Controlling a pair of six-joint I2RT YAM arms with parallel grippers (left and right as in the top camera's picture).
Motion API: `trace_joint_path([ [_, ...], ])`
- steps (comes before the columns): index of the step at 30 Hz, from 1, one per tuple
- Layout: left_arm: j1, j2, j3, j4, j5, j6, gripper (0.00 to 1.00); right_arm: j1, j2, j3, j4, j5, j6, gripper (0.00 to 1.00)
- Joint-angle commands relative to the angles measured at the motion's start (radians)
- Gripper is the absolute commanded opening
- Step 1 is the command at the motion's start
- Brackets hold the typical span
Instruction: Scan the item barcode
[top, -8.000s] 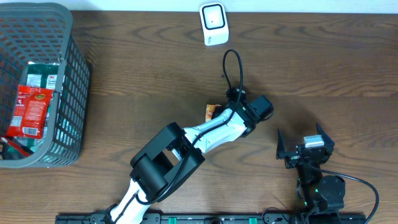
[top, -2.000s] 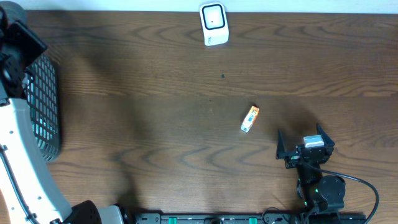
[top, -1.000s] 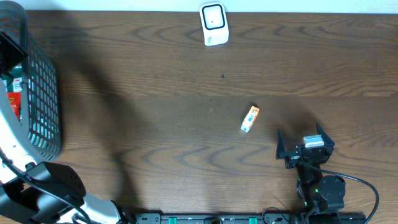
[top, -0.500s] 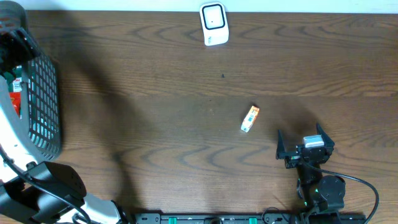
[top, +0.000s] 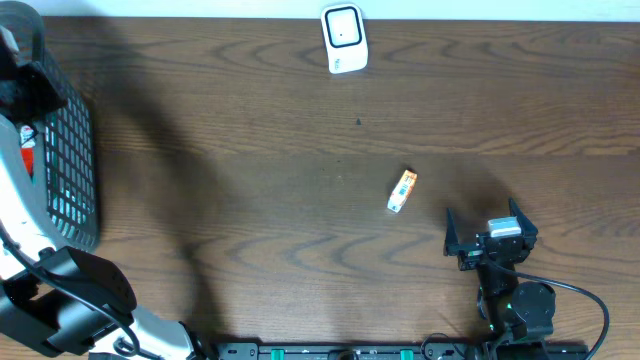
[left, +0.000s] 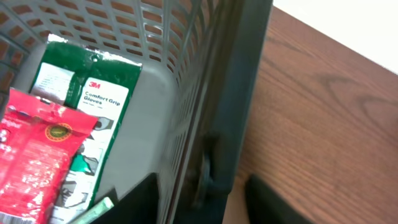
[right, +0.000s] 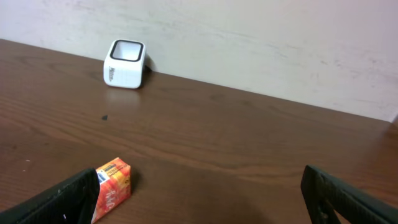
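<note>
A small orange box (top: 402, 191) lies on the wooden table, also seen low and left in the right wrist view (right: 112, 186). The white scanner (top: 343, 38) stands at the far edge (right: 125, 64). My right gripper (top: 490, 232) rests open near the front edge, right of the box, with nothing between its fingers (right: 199, 199). My left gripper (top: 25, 90) is at the grey basket (top: 70, 150) on the far left. Its jaws straddle the basket's wall (left: 202, 199), one finger inside and one outside. I cannot tell whether they press on it.
Inside the basket lie a green glove pack (left: 81, 106) and a red packet (left: 37, 162). The left arm runs along the table's left side down to the front edge.
The left gripper's jaws are now wider open around the basket wall and the wrist has shifted a little. The box, the scanner and the right arm have not moved.
</note>
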Motion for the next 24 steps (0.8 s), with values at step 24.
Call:
trace_joint_path([
  [24,-0.076,-0.039,0.002,-0.040,0.177,0.144,0.13,0.003,-0.005,-0.001,-0.005,-0.005,-0.011,0.99],
])
